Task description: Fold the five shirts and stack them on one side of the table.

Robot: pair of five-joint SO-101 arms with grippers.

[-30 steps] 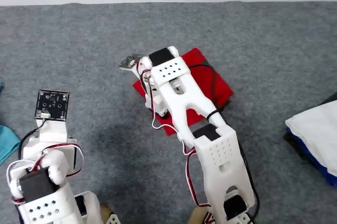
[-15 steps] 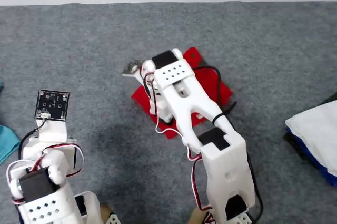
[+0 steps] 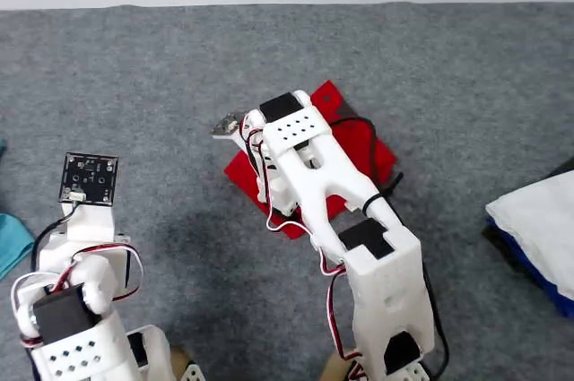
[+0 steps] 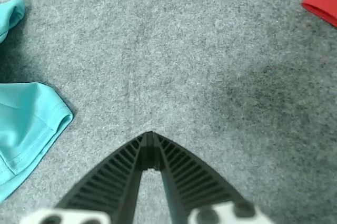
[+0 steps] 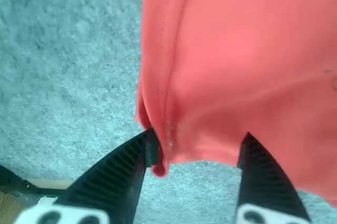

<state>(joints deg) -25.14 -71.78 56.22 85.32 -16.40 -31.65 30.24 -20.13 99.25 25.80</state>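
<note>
Covering most of the high view, the grey felt table (image 3: 134, 67) carries everything. The right arm (image 3: 377, 255) comes in from 6 o'clock and leans over the centre. At the 3 o'clock edge sits a stack of folded shirts (image 3: 538, 211), white on top, blue under it, something dark below. The red shirt (image 3: 384, 152) lies at the centre, apparently already folded into a compact rectangle and partly covered by the arm. A teal shirt (image 3: 9, 246) pokes in at the 8 o'clock edge, loose and unfolded.

The left gripper (image 4: 151, 140), at 7 o'clock, hangs over bare felt with its fingers closed tip to tip on nothing. The right gripper (image 5: 197, 153) has its fingers spread wide, straddling an edge of the red shirt. One finger touches the folded hem.

The fabric looks thin, light and limp, so it will probably sag and fall open if only the top layer is pinched. The best hold is likely across that folded edge, through every layer at once. Felt tends to drag at cloth, so lifting the shirt clear seems safer than sliding it toward the stack.
</note>
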